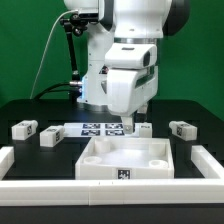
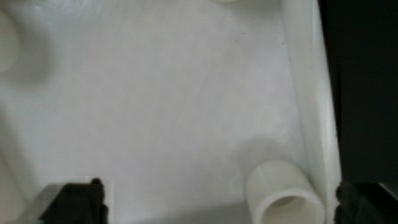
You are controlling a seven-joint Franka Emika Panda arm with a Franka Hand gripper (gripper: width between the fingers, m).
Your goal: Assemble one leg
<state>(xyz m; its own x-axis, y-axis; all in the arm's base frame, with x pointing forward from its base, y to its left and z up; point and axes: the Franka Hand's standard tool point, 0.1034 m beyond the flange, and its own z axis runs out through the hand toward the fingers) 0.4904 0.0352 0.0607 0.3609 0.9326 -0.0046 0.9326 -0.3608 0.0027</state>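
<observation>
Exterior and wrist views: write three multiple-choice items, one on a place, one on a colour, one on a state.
1. Where does the white square piece lie?
A. nearer the camera than the marker board
B. held up in the air
C. behind the robot
2. What colour is the table?
A. white
B. black
C. red
3. How do the fingers stand?
A. shut together
B. wide apart
C. out of view
Key: A, it lies in front of the tags; B, the surface is dark; B, the wrist view shows one at each side.
</observation>
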